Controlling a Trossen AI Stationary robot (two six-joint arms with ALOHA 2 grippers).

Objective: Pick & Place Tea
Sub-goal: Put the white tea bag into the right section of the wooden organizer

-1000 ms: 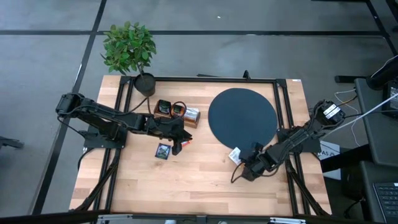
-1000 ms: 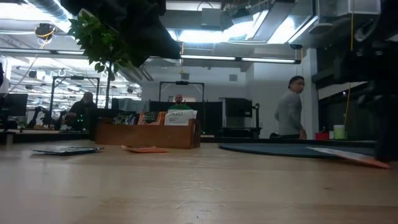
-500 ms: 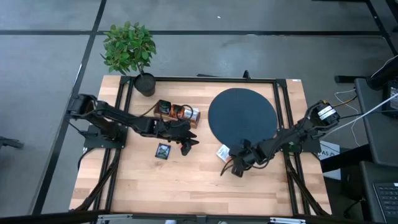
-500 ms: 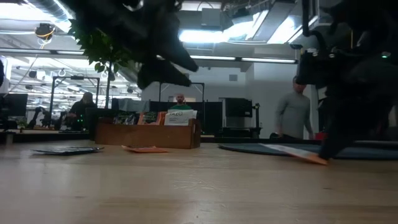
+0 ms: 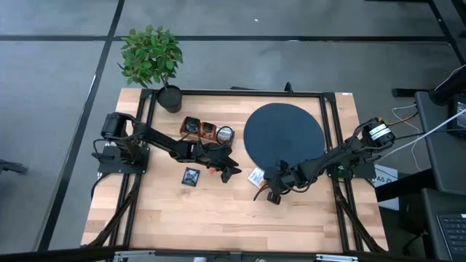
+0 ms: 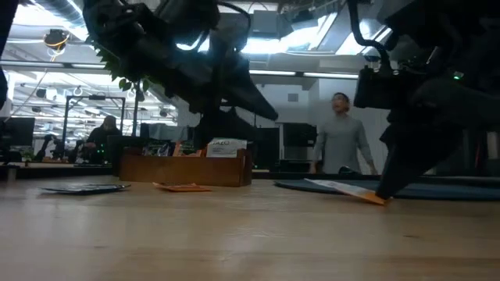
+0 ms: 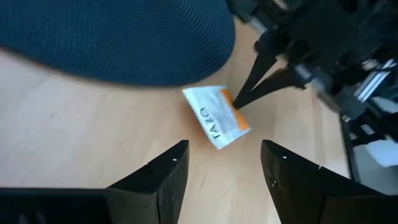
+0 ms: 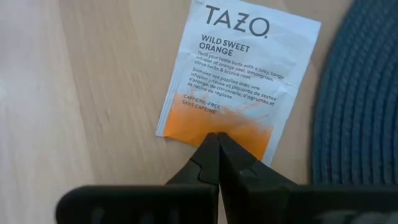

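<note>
A white-and-orange tea sachet (image 5: 256, 177) is held tilted just above the wood beside the black round disc (image 5: 284, 135). My right gripper (image 5: 270, 191) is shut, with its tips holding the sachet's orange end. My left gripper (image 7: 224, 163) hangs open just left of the sachet, fingers pointing at it and touching nothing. A dark sachet (image 5: 191, 177) and a red-orange one (image 5: 212, 169) lie flat on the table under the left arm. The wooden tray (image 5: 207, 131) holds more sachets. My right gripper holds the orange end of the sachet between the tips of its shut fingers (image 8: 217, 142), near that edge's middle. The fingers come slanting down from the table's near right. The sachet's white end is raised off the wood (image 7: 216, 118).
A potted plant (image 5: 151, 58) stands at the far left corner. The black frame rails (image 5: 331, 138) run along the table's sides. A person (image 6: 341, 144) stands in the room behind. Bare wood (image 5: 218, 218) stretches along the near edge.
My right gripper has gone toward the table's left, shut, and has carried the white-and-orange sachet above the wood away from the disc's near rim. My left gripper has gone toward the right and down toward that sachet, rolling a little, and its fingers have spread.
</note>
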